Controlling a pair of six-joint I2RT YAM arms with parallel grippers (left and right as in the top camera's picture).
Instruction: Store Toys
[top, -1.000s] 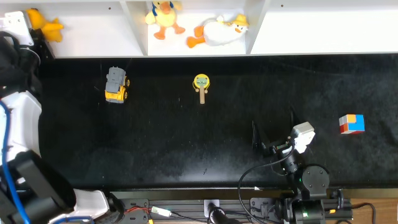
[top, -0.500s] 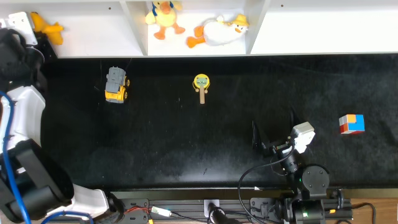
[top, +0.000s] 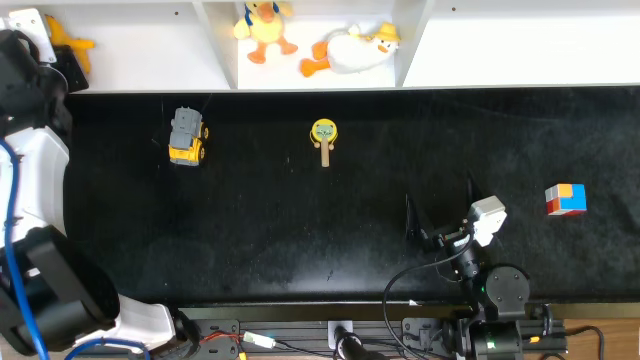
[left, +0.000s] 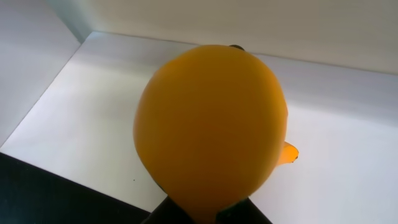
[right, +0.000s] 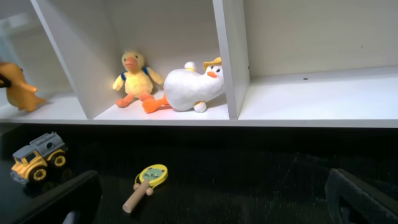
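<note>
The left end effector (left: 200, 216), its fingers mostly hidden, grips an orange toy (left: 210, 127) inside the shelf's (top: 140, 55) left compartment, at 11 o'clock. The right end effector (top: 438, 205) sits spread open over the desk (top: 260, 220) at 4 o'clock.

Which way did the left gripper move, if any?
Hardly at all: left gripper still holds the orange toy in nearly the same spot in the shelf.

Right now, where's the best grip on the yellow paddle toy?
Take the paddle toy by its wooden handle, from straight above, fingers closing across it. It lies flat on the mat, handle pointing toward the arm bases; the round head is wider. The right gripper is open.
</note>
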